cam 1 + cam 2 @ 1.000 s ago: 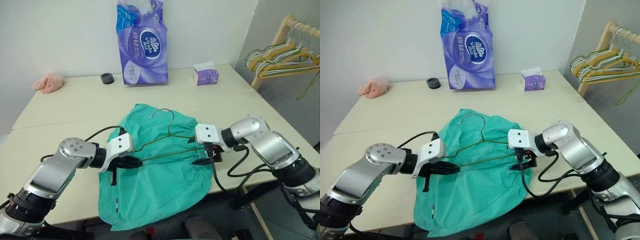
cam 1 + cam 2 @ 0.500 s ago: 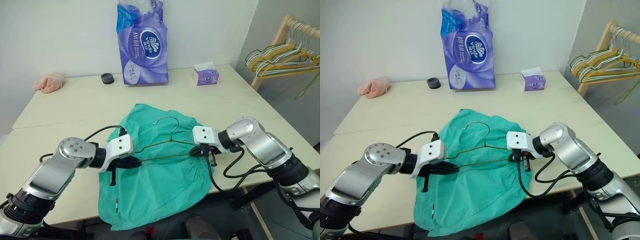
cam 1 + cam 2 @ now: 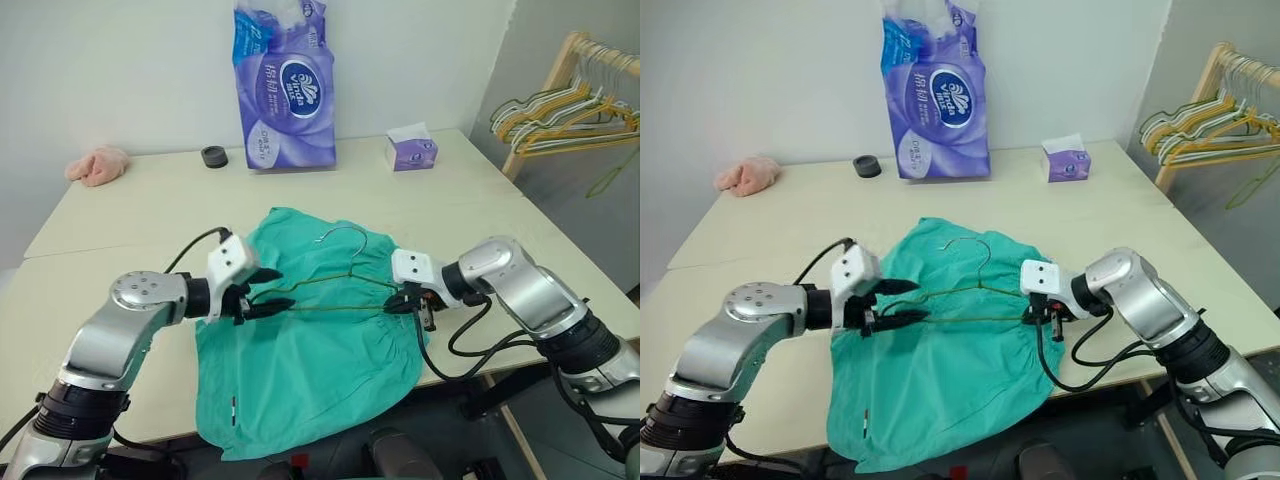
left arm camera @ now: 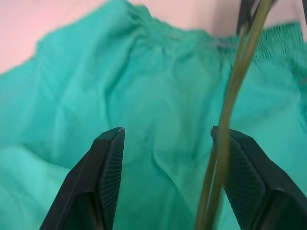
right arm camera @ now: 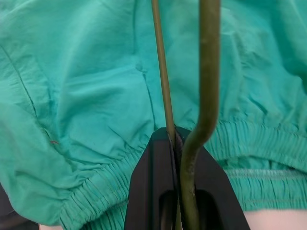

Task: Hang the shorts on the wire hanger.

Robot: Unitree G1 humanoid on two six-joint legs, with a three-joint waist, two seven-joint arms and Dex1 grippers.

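The shorts (image 3: 310,350) lie spread out flat on the worktop (image 3: 130,215), with one edge hanging over the front of it. The wire hanger (image 3: 960,300) sits just above the shorts, lifted a little off the cloth, with its hook pointing toward the far wall.

The right gripper (image 3: 408,300) is closed tight on one end of the wire hanger. In the right wrist view the two black fingers (image 5: 158,187) pinch the thin wire between them, right over the stretchy waistband. This grip probably keeps the hanger steady so it does not slide away.

The left gripper (image 3: 262,297) is open. Its fingers (image 4: 103,187) stand apart, and the other end of the wire runs beside one of them without being squeezed. It holds nothing. My guess is that it is free so it can grab the cloth and pull it through or over the hanger.

The shorts are not on the hanger yet, so most of the job is not done.

The worktop is pale and smooth. Far back on it stand a big purple pack of tissue rolls (image 3: 283,90), a small purple tissue box (image 3: 411,150), a little black ring (image 3: 214,156) and a pink cloth lump (image 3: 97,165). A wooden rack with many hangers (image 3: 570,105) stands off to the right by a plain wall.
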